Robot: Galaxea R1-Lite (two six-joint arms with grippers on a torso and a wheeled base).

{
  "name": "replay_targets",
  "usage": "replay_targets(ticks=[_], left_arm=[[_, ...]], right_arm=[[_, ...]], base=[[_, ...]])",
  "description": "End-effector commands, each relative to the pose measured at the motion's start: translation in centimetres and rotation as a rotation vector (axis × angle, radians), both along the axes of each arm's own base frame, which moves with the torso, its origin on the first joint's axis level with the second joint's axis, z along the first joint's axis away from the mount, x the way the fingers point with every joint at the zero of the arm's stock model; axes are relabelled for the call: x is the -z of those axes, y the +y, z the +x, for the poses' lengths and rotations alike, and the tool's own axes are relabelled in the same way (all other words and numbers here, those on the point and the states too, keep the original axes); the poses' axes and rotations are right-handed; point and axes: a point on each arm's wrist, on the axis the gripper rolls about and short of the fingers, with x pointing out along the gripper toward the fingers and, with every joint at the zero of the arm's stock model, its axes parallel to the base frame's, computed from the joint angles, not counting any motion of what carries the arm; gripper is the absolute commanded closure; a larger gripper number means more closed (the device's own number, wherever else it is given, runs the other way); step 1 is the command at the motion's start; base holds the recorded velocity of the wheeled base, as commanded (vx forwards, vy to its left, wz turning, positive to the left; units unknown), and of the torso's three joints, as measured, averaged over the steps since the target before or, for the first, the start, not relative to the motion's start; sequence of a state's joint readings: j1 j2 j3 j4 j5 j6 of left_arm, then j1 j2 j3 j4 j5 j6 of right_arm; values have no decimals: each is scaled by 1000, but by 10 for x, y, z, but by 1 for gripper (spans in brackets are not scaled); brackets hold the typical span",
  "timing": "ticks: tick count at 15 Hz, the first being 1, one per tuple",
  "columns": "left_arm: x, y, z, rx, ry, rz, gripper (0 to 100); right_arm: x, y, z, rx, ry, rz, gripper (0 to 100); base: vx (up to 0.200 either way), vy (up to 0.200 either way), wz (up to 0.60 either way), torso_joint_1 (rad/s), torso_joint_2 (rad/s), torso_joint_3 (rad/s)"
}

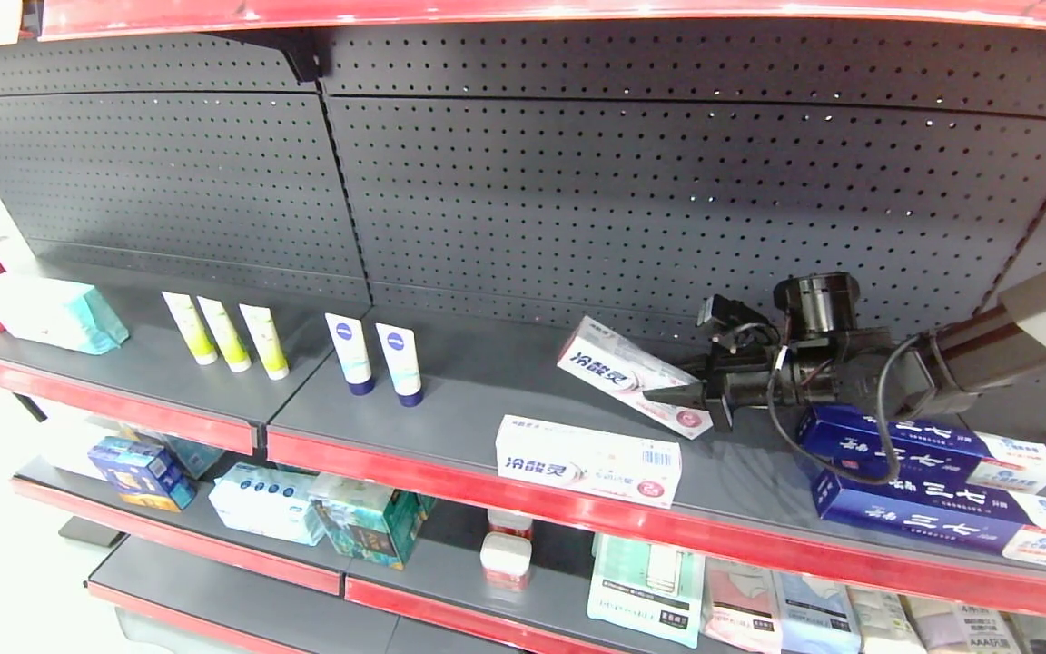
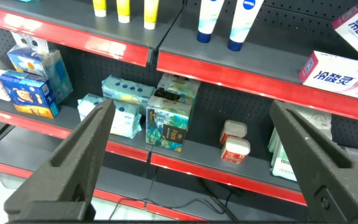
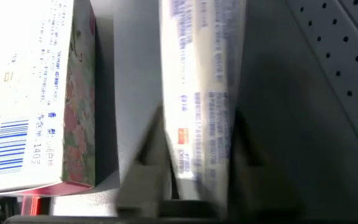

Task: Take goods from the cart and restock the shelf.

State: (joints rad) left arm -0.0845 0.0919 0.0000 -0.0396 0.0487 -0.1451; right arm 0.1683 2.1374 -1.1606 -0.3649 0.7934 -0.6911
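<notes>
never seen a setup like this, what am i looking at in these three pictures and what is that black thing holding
It is a two-armed robot restocking a shop. The wide picture comes from a camera on its head, the other two from cameras on its wrists. The right gripper clamps a white toothpaste box, tilted over the shelf. A matching box, blue boxes and tubes rest there. The left gripper is open and empty, facing the lower shelves.
</notes>
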Motion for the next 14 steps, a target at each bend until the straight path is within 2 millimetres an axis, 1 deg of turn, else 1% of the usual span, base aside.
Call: replay_targets(ticks=[1, 5, 8, 9, 11, 12, 13, 14], left_arm=[[0, 0, 0, 0, 1, 0, 0], [0, 0, 0, 0, 1, 0, 0], [0, 0, 0, 0, 1, 0, 0], [0, 0, 0, 0, 1, 0, 0], [0, 0, 0, 0, 1, 0, 0], [0, 0, 0, 0, 1, 0, 0], [0, 0, 0, 0, 1, 0, 0], [0, 0, 0, 0, 1, 0, 0]], right_arm=[[-1, 0, 0, 0, -2, 0, 0], [-3, -2, 0, 4, -11, 0, 0], [-14, -14, -3, 47, -30, -1, 0], [-18, -20, -10, 59, -27, -1, 0], [-27, -30, -29, 81, -23, -1, 0], [-29, -33, -33, 91, -23, -1, 0], [-38, -42, -41, 122, -28, 5, 0], [-41, -44, -44, 132, -35, 4, 0]], base=[[0, 0, 0, 0, 0, 0], [0, 0, 0, 0, 0, 0], [0, 0, 0, 0, 0, 0], [0, 0, 0, 0, 0, 0], [0, 0, 0, 0, 0, 0], [0, 0, 0, 0, 0, 0], [0, 0, 0, 0, 0, 0], [0, 0, 0, 0, 0, 0]])
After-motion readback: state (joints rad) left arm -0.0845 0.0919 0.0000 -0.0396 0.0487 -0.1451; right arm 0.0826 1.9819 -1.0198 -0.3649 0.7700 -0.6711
